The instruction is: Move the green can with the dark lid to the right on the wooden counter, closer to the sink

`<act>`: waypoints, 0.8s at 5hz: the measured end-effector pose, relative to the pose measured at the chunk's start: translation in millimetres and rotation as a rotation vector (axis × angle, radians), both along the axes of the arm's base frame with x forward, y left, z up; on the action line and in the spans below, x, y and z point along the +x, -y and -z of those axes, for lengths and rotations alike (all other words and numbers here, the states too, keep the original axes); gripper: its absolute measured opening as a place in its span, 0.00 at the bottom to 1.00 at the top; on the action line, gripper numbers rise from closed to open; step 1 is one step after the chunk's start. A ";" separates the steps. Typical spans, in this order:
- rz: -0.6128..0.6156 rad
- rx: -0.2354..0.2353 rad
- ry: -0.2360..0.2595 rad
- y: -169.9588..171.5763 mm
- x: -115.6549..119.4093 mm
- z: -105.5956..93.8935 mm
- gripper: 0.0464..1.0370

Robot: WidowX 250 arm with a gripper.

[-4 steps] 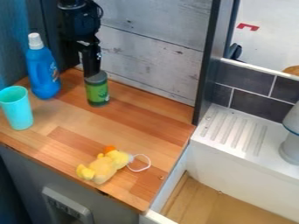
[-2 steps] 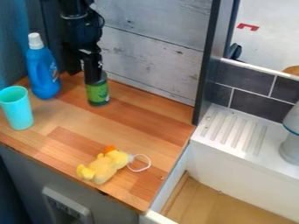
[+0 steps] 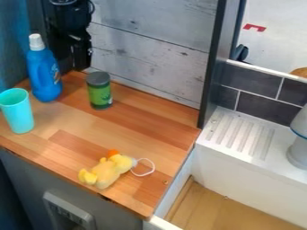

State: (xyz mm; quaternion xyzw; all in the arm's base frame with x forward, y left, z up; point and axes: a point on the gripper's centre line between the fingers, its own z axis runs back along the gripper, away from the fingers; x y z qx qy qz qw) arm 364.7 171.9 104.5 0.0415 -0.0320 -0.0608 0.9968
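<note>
Green can [image 3: 99,92] with a dark lid, located upright on the wooden surface [image 3: 132,121] near its rear edge, just beside the robot's hand [image 3: 80,67]. Largest, the surface was backed by a grey plank wall [image 3: 156,49] and bordered by a white ribbed ledge [image 3: 240,134]. The black arm [image 3: 69,22] was seen at the upper left; the hand was pointed downward near the wall, apart from the can. Whether it was open or closed could not be told; nothing was seen held in it. The blue bottle [image 3: 44,74], white-capped, was stood near the hand, with the turquoise cup [image 3: 17,111] placed in front of it. The yellow plush duck [image 3: 105,170] was laid near the front edge, its thin white loop [image 3: 146,167] spread on the wood. In judgement, the can could be tipped by a low sideways approach, its lid being struck first. The bottle could be knocked into the cup by a swing the other way, and the wall could be scraped, since little clearance was left behind the hand.
</note>
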 end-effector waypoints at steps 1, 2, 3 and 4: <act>-0.016 0.061 -0.001 -13.7 8.2 5.5 0.97; -0.019 0.084 0.007 -20.5 21.2 10.6 0.97; 0.011 0.117 -0.013 -12.2 29.8 19.7 0.97; 0.028 0.134 -0.027 -11.0 38.1 26.1 0.97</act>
